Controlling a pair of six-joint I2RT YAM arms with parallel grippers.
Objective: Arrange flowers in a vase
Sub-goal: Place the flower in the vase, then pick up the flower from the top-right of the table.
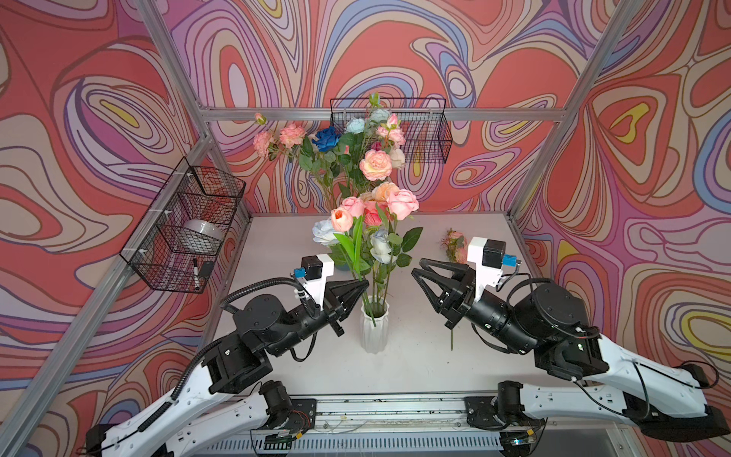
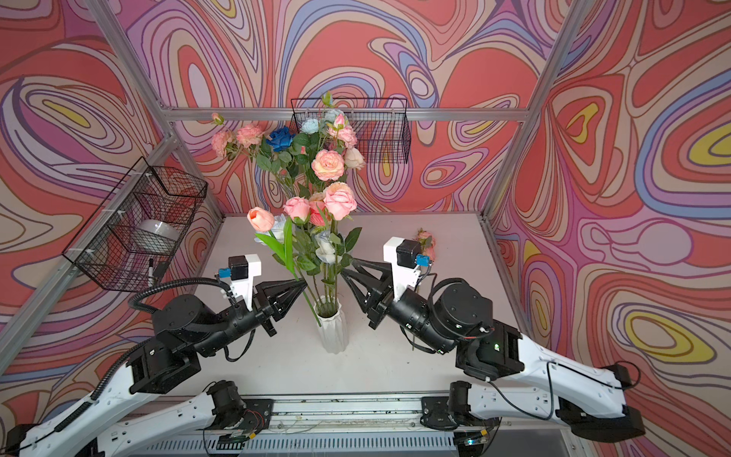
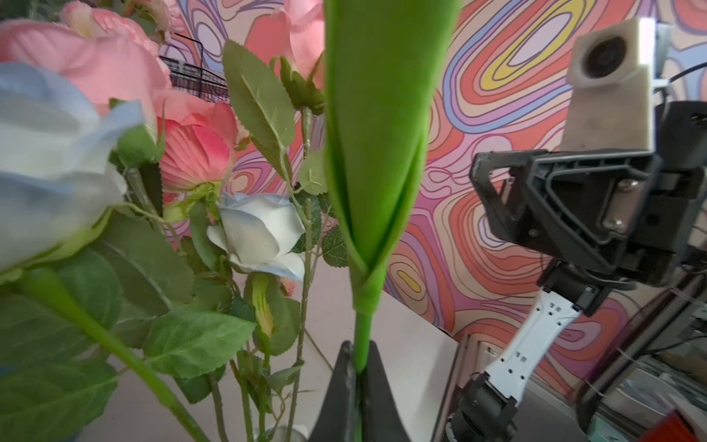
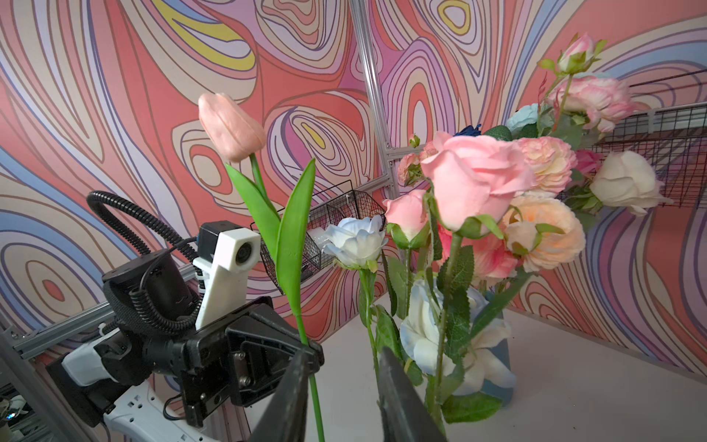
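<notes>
left gripper (image 3: 359, 369): pressed together on the tulip stem just below the leaf sheath, close above the vase mouth.
tulip (image 1: 341, 219): peach-pink bud with long green leaves. It leans a little toward the left wall, and the stem hangs down outside the vase.
vase (image 1: 374, 328): white, ribbed and upright, mid-table between the two arms.
front bunch: pink roses (image 1: 401, 203) and pale blue roses (image 1: 381, 245) on leafy stems, standing in the vase beside the tulip.
right gripper (image 1: 417, 266): jaws spread, nothing pinched, tips near the bunch's leaves on the side away from the left gripper. In the right wrist view a pale rose's stem runs down toward the gap — cannot tell whether it touches.
back bunch (image 1: 375, 164): taller, behind the front bunch, with peach and pink peony-like blooms and a deep blue rose (image 1: 326, 138). The stems drop out of sight behind the front bunch, where a blue vase (image 4: 497, 344) shows, mostly hidden.
loose flower (image 1: 454, 243): pink, lying on the table (image 1: 277, 245) by the right arm, its stem passing under the arm.
baskets: black wire — one on the left wall (image 1: 186, 225), one on the back wall (image 1: 419, 130).
</notes>
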